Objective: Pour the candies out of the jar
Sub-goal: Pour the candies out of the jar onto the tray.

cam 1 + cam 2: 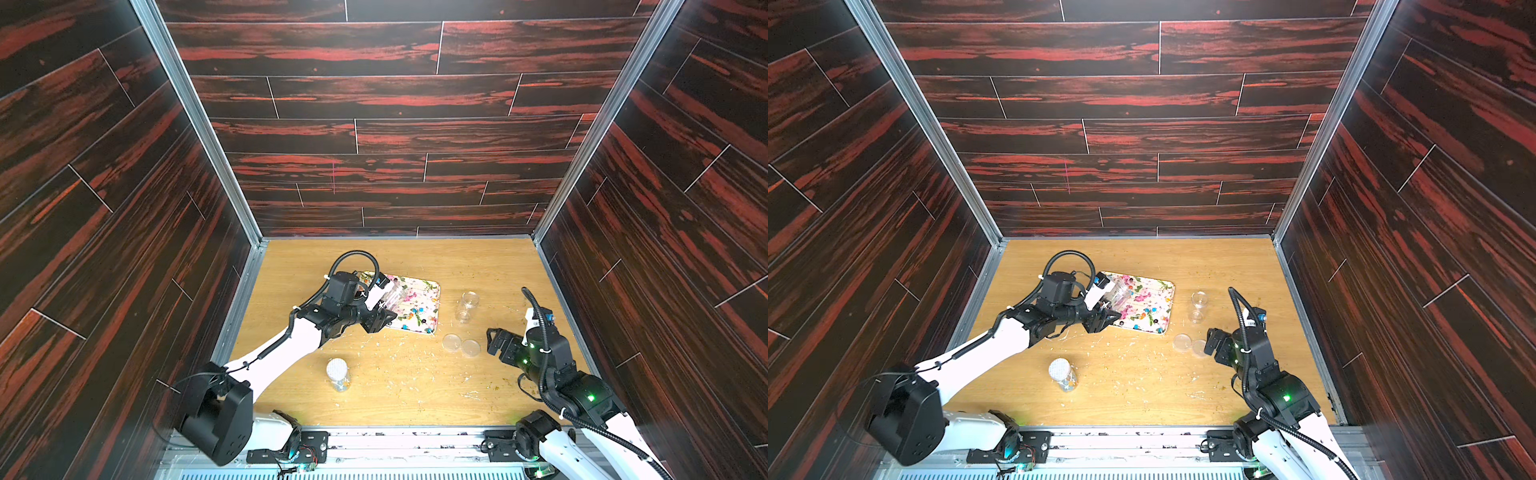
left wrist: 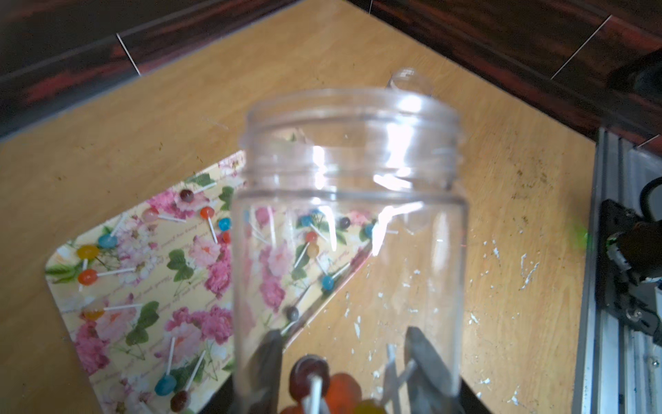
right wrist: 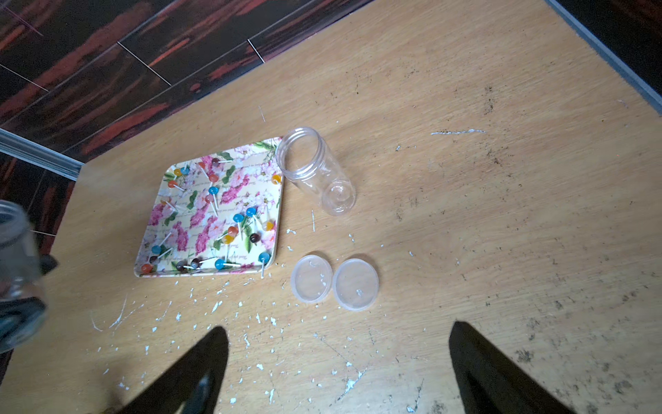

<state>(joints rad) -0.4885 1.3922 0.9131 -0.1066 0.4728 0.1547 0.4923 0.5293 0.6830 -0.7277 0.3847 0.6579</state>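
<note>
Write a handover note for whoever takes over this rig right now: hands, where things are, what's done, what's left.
Left hand: shut on the open jar, held over the left end of the tray as a top view shows it.
Right hand: open and empty, above the table near two loose lids.
Candies: most lie spread on the tray; a few sit at the base end of the held jar.
Done: the bulk is poured out.
Left: tip out the last few.
Also there: a second jar, empty, beside the tray; a lidded jar at the front.
</note>
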